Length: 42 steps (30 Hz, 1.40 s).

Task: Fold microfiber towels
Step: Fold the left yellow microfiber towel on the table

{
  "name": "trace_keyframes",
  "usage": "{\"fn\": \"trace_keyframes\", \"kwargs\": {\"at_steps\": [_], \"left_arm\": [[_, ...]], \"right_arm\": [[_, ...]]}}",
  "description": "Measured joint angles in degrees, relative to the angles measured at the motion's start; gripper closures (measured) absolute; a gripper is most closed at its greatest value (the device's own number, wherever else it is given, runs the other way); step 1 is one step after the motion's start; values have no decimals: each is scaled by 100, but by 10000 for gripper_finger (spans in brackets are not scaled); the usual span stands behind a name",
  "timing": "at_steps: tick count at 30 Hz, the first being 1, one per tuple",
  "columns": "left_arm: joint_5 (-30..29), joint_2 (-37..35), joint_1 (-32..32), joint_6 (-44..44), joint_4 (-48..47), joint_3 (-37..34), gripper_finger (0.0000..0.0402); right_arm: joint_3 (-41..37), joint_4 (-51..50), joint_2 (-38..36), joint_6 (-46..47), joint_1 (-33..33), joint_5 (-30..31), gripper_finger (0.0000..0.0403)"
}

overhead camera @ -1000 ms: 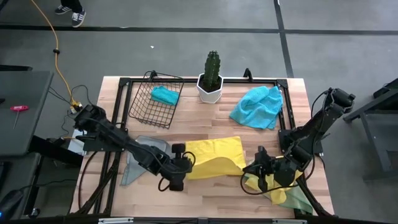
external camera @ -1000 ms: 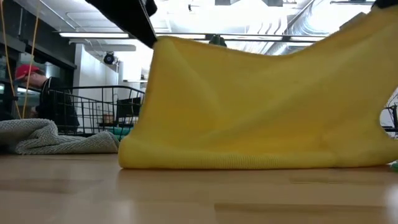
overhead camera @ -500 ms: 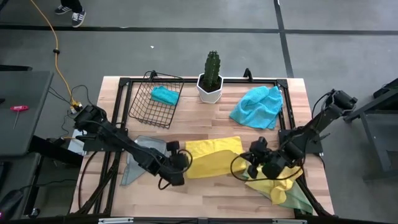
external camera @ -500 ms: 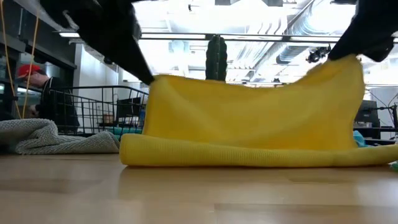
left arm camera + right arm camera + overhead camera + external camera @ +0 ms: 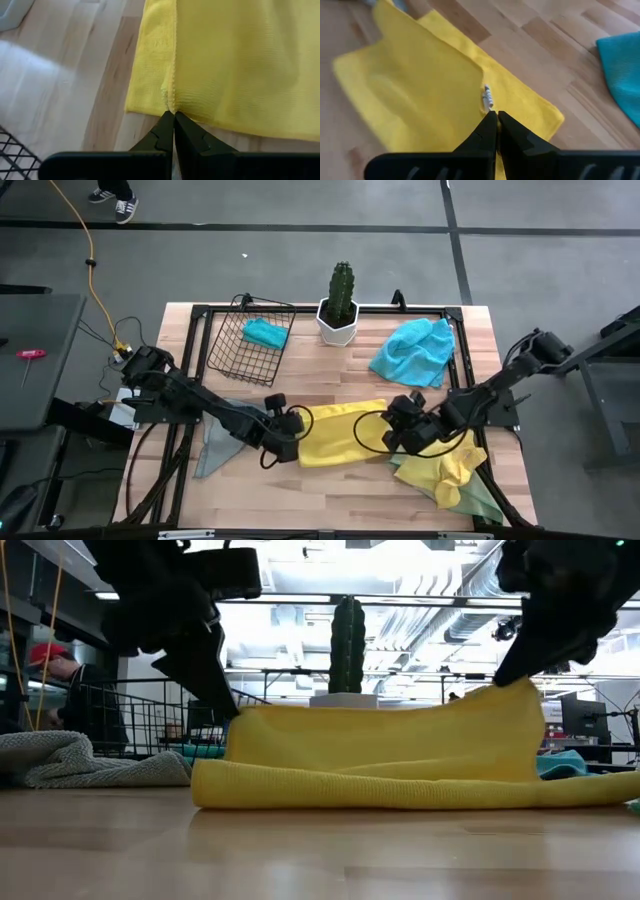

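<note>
Wooden tabletop (image 5: 330, 485) with a black frame around it. On it, the yellow towel (image 5: 340, 432) I'm working lies near the middle front, partly doubled over, lower layer flat on the wood, upper layer raised at both ends. My left gripper (image 5: 285, 442) has its jaws clenched on the towel's left edge; my right gripper (image 5: 392, 435) has its jaws clenched on the right edge. Both hold the cloth just above the tabletop. Blue towel (image 5: 412, 350) crumpled at back right. Grey towel (image 5: 225, 430) bunched at front left, under my left arm. Second yellow towel (image 5: 447, 470) at front right, on top of a pale green towel (image 5: 480, 500). Wire basket (image 5: 250, 340) tilted at back left, with a small blue towel (image 5: 265, 332) in it. Potted cactus (image 5: 340, 302) at back centre, just beside the basket.
</note>
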Motion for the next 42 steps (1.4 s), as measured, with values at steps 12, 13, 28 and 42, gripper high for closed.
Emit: {"fn": "trace_keyframes", "kwargs": {"at_steps": [12, 13, 28, 42], "left_arm": [[-283, 0, 346, 74, -110, 0, 402], [-289, 0, 380, 75, -107, 0, 402], [-200, -2, 297, 115, -50, 2, 402], [-770, -4, 165, -61, -174, 7, 402]], "right_arm": [[0, -82, 432, 81, -590, -86, 403], [0, -92, 434, 40, -625, -90, 403], [1529, -2497, 205, 57, -328, -1937, 403], [219, -1521, 290, 315, -869, -1447, 403]]}}
